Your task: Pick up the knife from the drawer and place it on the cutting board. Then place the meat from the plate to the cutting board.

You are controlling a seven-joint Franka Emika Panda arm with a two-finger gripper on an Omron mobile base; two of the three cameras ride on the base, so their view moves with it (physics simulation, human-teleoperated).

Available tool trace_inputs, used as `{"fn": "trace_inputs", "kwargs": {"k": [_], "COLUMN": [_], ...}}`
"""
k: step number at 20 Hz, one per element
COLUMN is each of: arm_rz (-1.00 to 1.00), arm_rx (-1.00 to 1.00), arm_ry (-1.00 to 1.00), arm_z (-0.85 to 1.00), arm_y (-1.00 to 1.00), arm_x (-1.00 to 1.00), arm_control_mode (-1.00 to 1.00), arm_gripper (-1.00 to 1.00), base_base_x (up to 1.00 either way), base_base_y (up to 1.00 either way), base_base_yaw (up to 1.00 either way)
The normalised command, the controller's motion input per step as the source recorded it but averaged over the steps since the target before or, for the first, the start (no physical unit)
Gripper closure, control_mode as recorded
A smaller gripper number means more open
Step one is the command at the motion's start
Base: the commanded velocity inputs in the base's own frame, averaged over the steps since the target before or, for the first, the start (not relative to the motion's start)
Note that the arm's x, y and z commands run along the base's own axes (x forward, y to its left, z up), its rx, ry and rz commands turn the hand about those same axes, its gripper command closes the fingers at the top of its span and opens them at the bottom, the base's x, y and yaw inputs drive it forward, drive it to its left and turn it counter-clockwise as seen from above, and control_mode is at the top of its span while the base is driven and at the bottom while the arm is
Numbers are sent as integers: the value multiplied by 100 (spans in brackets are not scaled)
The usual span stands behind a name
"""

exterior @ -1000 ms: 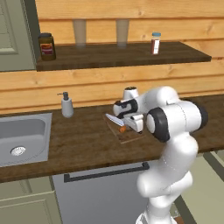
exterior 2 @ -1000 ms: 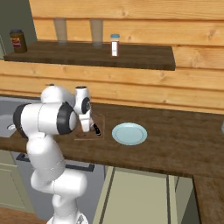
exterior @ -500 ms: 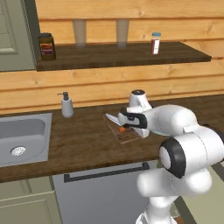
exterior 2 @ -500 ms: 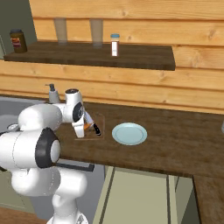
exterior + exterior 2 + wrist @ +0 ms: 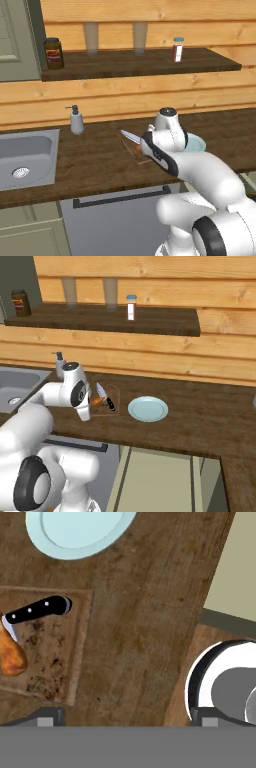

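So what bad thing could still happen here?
The knife and the meat lie close together on the cutting board, so the arm might bump them as it swings away. The drawer is pulled out below the counter, and the moving base could knock into it.

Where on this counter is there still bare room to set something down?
Bare countertop runs right of the plate; more lies between the soap dispenser and the cutting board. The plate is empty. The board is crowded: knife and meat lie on it.
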Motion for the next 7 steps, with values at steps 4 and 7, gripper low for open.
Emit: {"fn": "trace_inputs", "kwargs": {"k": [4,7], "arm_rz": [0,0], "arm_rx": [0,0], "arm_ry": [-12,-16], "arm_z": [47,64], "arm_y": [-22,-34], "arm_x": [-55,-55], "arm_control_mode": [-100,-100], "arm_gripper": [-100,-100], "base_base_x": [0,0], "base_base_y": [0,0], "base_base_yaw": [0,0]}}
